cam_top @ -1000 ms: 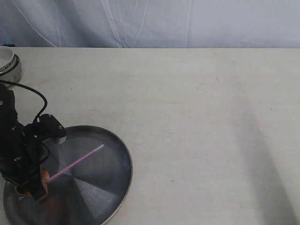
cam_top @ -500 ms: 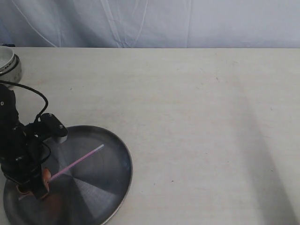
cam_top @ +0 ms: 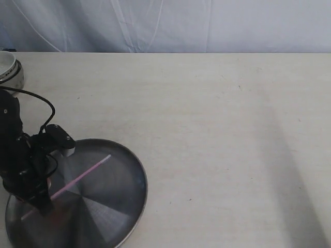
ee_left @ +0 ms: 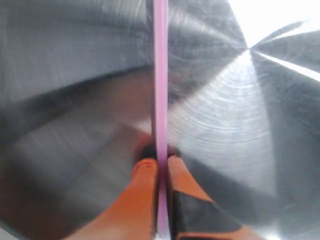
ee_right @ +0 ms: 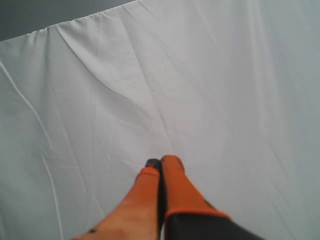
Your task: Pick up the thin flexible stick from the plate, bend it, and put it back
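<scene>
Two left fingers point(ee_left: 141, 192) clamp the stick point(ee_left: 160, 75) near the plate point(cam_top: 144, 188) rim; right fingers point(ee_right: 175, 187) together.

We count one thin flexible stick point(cam_top: 81, 177), one plate point(cam_top: 115, 207) at the lower left of the frame, one white bowl point(cam_top: 9, 70) at the upper left edge, one table point(cam_top: 217, 134), and two grippers: the left gripper point(ee_left: 161, 164) and the right gripper point(ee_right: 160, 164), with two orange fingers each.
</scene>
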### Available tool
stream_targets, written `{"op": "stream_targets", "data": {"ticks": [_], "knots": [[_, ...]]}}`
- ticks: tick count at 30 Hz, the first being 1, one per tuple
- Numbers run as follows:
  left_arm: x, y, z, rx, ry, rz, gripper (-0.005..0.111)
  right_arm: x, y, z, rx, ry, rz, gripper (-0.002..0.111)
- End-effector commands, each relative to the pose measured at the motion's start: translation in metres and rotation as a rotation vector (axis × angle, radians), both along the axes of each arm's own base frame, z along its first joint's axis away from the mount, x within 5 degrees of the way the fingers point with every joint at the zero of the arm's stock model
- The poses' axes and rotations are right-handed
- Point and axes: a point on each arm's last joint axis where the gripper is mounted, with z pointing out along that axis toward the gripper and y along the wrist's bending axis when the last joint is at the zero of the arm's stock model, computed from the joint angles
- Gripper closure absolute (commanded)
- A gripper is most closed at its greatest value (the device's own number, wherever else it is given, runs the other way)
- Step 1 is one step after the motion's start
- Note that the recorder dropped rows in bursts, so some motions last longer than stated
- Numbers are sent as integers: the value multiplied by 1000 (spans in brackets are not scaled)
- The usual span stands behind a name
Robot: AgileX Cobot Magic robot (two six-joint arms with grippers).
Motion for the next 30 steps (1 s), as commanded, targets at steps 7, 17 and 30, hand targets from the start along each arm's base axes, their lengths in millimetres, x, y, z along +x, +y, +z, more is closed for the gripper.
{"op": "stream_targets", "data": {"ticks": [7,17,30], "knots": [[4,-9,34,-103,-101,80,107,-3,-1,2,290,-108,173,109],[-6,-22,81,-315,-259,97,107,12,11,-29,684,229,391,109],[-16,-39,125,-588,-393,116,107,62,49,15,391,528,666,109]]}}
